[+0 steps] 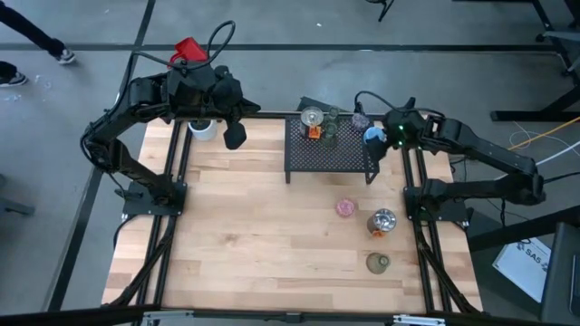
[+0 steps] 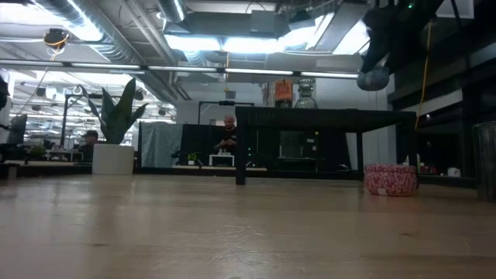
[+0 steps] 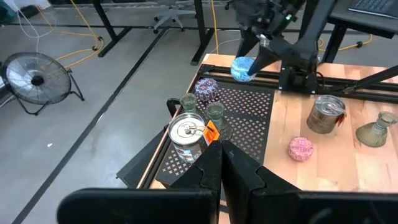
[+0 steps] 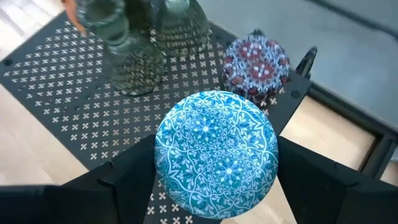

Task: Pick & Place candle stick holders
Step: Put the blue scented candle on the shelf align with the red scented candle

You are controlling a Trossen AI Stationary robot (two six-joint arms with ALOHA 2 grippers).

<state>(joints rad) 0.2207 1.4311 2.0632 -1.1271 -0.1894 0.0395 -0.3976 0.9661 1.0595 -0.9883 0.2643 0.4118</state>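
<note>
Upper centre, a black mesh rack (image 1: pixel 328 150) carries four candle stick holders: one silvery (image 1: pixel 312 118), two green glass (image 1: pixel 333 116), one purple-speckled (image 1: pixel 361 119). The right end effector (image 1: pixel 373 138) grasps a blue holder (image 1: pixel 372 136) above the rack's right edge. Three more holders stand lower right on the worktop (image 1: pixel 263 235). The left end effector (image 1: pixel 235 136), upper left, is clenched, empty.

I count eight candle stick holders in all. One is blue (image 4: pixel 216 152), patterned, and sits between the fingers of my right end effector (image 4: pixel 216 155). One is purple-speckled (image 4: pixel 256 62). One is pink (image 1: pixel 345 208). Two are silvery with orange accents: one (image 1: pixel 312 119) on the black mesh rack (image 1: pixel 328 156), one (image 1: pixel 381 221) on the tabletop (image 1: pixel 254 226). Three are olive-green glass: two on the rack (image 3: pixel 214 114) (image 3: pixel 188 103), one on the tabletop (image 1: pixel 377 263). There is one rack and one potted plant (image 2: pixel 115 136).
</note>
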